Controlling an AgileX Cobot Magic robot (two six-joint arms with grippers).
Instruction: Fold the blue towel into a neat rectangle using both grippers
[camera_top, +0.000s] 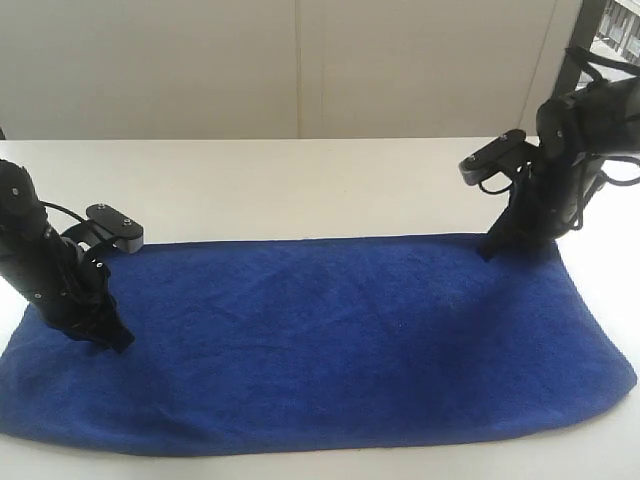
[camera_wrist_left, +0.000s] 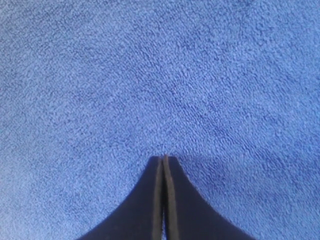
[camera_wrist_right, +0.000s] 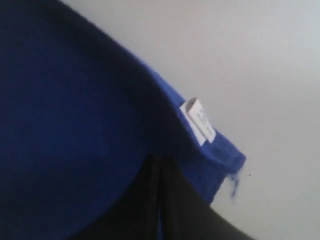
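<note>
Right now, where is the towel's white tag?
In the right wrist view, the white tag sits on the blue towel's edge near its corner, beside the right gripper.

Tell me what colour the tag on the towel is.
White; the tag on the blue towel shows best in the right wrist view.

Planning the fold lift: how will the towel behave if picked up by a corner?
Likely floppy: the towel lies flat on the table with soft, bowed edges, so a lifted corner should drape and sag. Probably light for its spread; it looks thin. Its fuzzy pile suggests friction, so pushing may bunch it rather than slide it.
</note>
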